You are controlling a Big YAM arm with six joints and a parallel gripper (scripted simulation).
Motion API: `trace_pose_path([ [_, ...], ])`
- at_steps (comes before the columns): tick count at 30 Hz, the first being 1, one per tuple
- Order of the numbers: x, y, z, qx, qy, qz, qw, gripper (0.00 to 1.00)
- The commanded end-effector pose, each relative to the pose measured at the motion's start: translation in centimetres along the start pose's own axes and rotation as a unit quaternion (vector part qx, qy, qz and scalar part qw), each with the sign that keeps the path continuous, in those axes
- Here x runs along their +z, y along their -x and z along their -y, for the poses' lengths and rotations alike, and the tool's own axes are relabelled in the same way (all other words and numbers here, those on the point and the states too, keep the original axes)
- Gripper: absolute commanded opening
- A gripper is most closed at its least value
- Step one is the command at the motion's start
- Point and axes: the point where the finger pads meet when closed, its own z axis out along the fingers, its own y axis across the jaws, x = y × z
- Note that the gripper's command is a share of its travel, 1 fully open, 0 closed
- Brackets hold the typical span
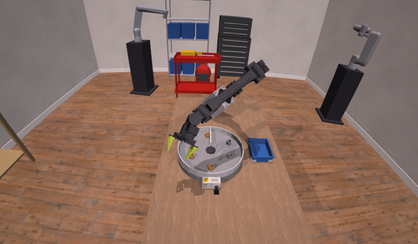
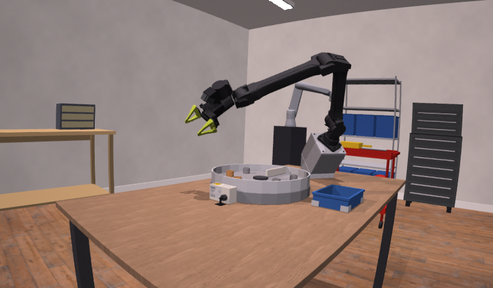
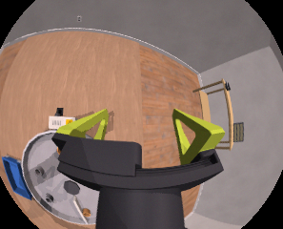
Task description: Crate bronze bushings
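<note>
The turning table (image 1: 186, 170) (image 2: 274, 189) is a round grey tray with a raised rim. In the top view, bronze bushings stand on it at the back (image 1: 207, 134), at the left (image 1: 191, 156) and at the front (image 1: 210, 166). Two steel bushings (image 1: 229, 142) (image 1: 229, 156) stand on its right half. A further steel bushing (image 2: 246, 170) shows in the exterior view. The blue crate (image 1: 262, 159) (image 2: 329, 202) (image 3: 17, 177) right of the turning table looks empty. My gripper (image 1: 176, 155) (image 2: 192, 129) (image 3: 140, 112) is open and empty, high above the turning table's left side.
A white divider (image 1: 210, 137) (image 2: 276, 171) and a dark hub (image 1: 210, 150) (image 2: 259, 177) stand on the turning table. A white control box (image 1: 211, 183) (image 2: 220, 192) with a small black part (image 1: 216, 190) sits against its front. The arm hides part of the turning table in the top view.
</note>
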Motion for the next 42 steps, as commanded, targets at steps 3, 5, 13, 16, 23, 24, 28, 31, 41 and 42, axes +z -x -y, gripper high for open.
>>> trace_pose_path([
  [3, -4.6, -1.4, 1.6, 0.115, -0.011, -0.043, 0.992, 1.0],
  [5, -5.5, -3.1, 1.4, 0.152, -0.01, -0.068, 0.986, 1.0],
  [13, -9.2, -8.7, 0.0, 0.277, -0.012, -0.151, 0.949, 1.0],
  [16, -11.1, -11.1, -0.9, 0.334, -0.016, -0.188, 0.923, 1.0],
  [23, -15.3, -15.7, -3.2, 0.446, -0.03, -0.259, 0.856, 1.0],
  [24, -16.0, -16.3, -3.6, 0.462, -0.032, -0.269, 0.845, 1.0],
  [28, -18.6, -18.6, -5.2, 0.522, -0.044, -0.306, 0.795, 1.0],
  [31, -19.2, -19.2, -5.6, 0.536, -0.047, -0.315, 0.782, 1.0],
  [41, -26.7, -24.0, -11.0, 0.676, -0.09, -0.403, 0.61, 1.0],
  [42, -27.3, -24.3, -11.4, 0.685, -0.094, -0.408, 0.596, 1.0],
])
